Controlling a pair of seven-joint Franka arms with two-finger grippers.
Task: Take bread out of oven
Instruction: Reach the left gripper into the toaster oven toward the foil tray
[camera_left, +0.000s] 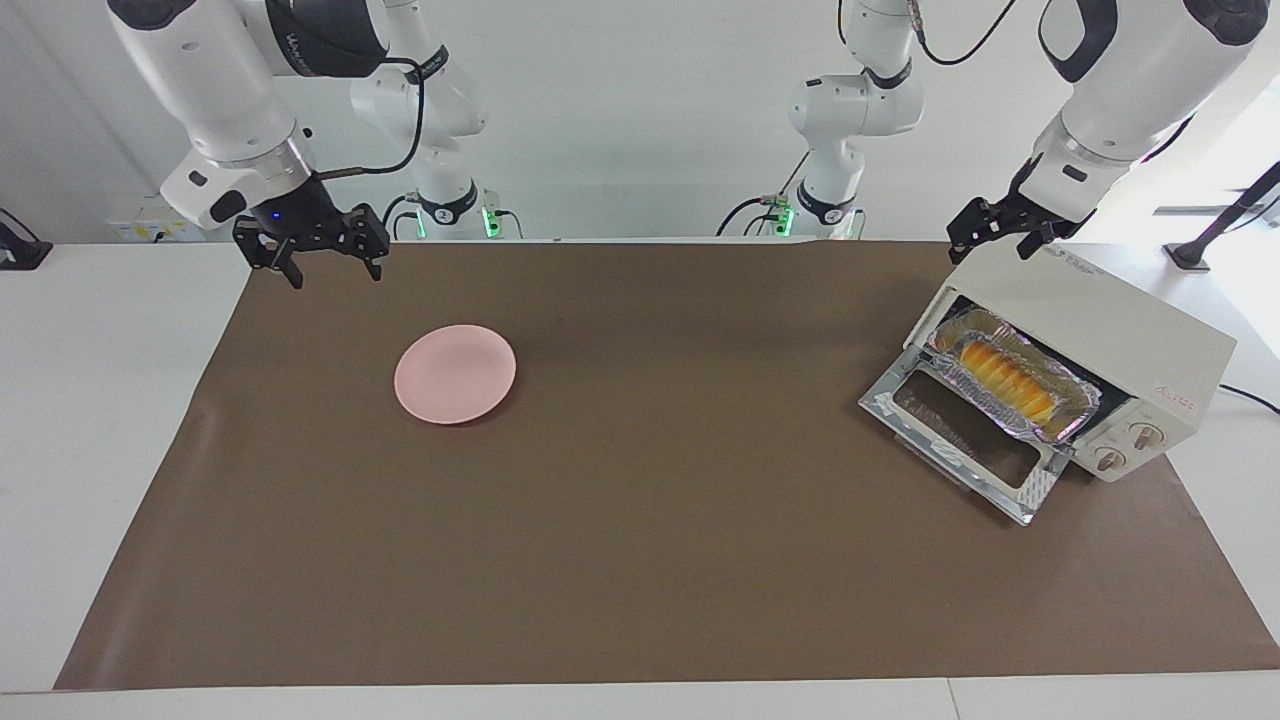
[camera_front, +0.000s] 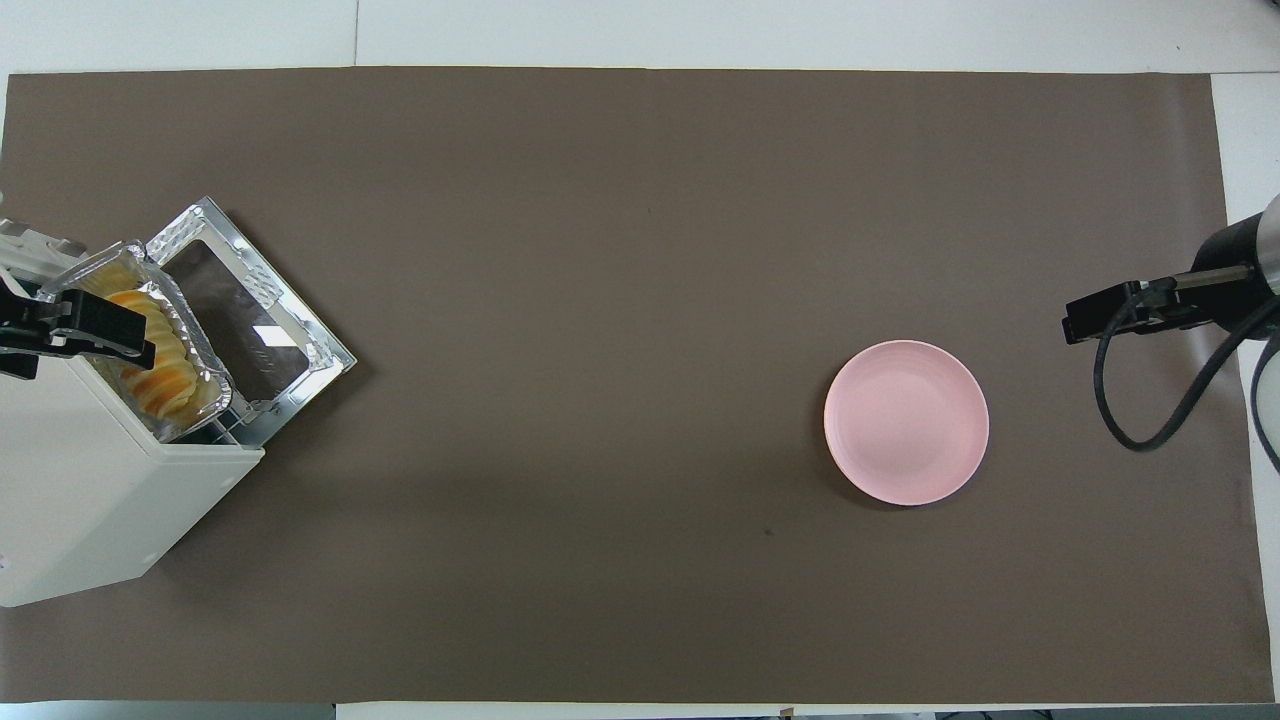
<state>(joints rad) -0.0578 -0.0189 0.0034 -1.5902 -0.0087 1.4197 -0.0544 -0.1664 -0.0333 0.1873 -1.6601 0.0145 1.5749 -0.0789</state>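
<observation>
Around the middle of the table's depth, both grippers hang in the air with nothing in them. The left gripper (camera_left: 1003, 236) is up over the top of the oven (camera_left: 1100, 330), by its open front, with its fingers spread apart and touching nothing. The right gripper (camera_left: 325, 258) hangs over the edge of the brown mat (camera_left: 640, 560) at the right arm's end of the table, its fingers also apart.

The oven is a boxy cream-white toaster oven with two round knobs, standing at the left arm's end of the table. Its glass door (camera_left: 965, 440) is dropped open and lies flat on the mat. Inside, a crinkled silver foil tray (camera_left: 1010, 385) sits in the mouth of the oven, and in it lies the bread (camera_left: 1005, 380), a small long yellow-orange loaf with ridged slices. The bread is below the left gripper and well apart from it.

Nearer the robots than the right gripper, a round pink plate (camera_left: 455, 374) lies on the mat with nothing on it.
</observation>
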